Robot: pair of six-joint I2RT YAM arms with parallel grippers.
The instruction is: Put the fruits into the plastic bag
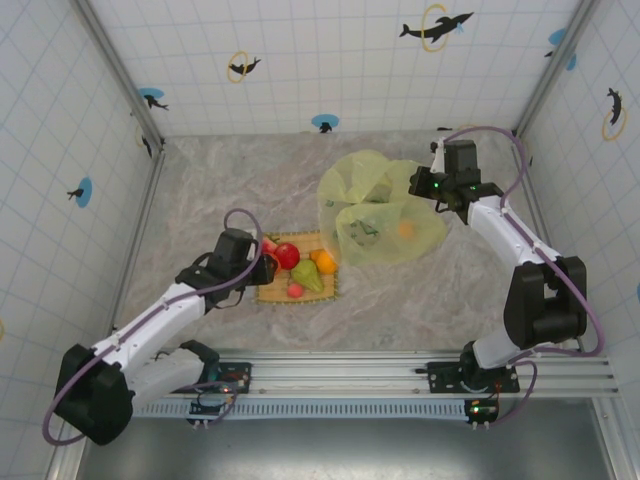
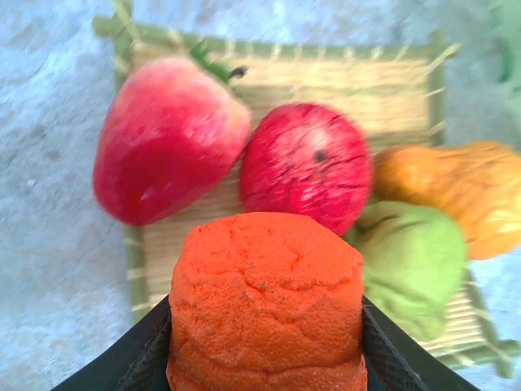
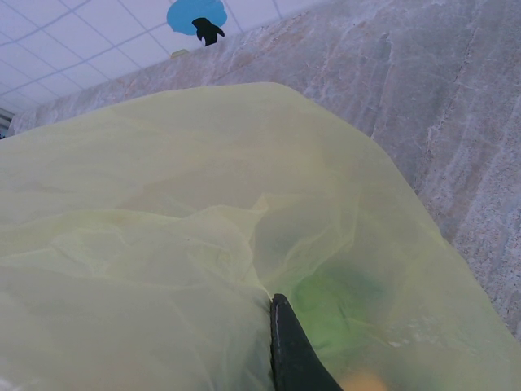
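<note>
Top external view: two arms over a marbled counter (image 1: 200,190). The left tool (image 1: 262,268) sits at the left edge of the mat (image 1: 325,293). The right tool (image 1: 420,190) meets the upper right rim of the bag (image 1: 375,215), which stands crumpled just beyond the mat's far right corner. On the mat lie the red apple (image 1: 287,255), a yellow-orange fruit (image 1: 323,261), the pear (image 1: 308,277) and a small pink fruit (image 1: 295,290), all close together. Through the bag's film show a bagged orange (image 1: 405,228) and a green fruit (image 1: 365,232).

Left wrist view: the left tool is closed on an orange (image 2: 264,301), with its dark fingers (image 2: 138,358) pressed against both sides of the fruit. The orange is over the mat's near half, raised off the mat. Beyond it, the strawberry (image 2: 167,138) lies at the mat's left edge, partly over the counter, touching the red apple to its right. The pear lies right of the held orange, beside the apple, with the yellow-orange fruit against its far side.

Right wrist view: the bag's translucent film lies in front of the counter. One finger (image 3: 289,350) of the right tool is visible, and creases in the film converge at its tip. The other finger is hidden behind the film. The tool is clamped on the bag's rim. The green fruit shows as a blur through the film, just right of the finger.
</note>
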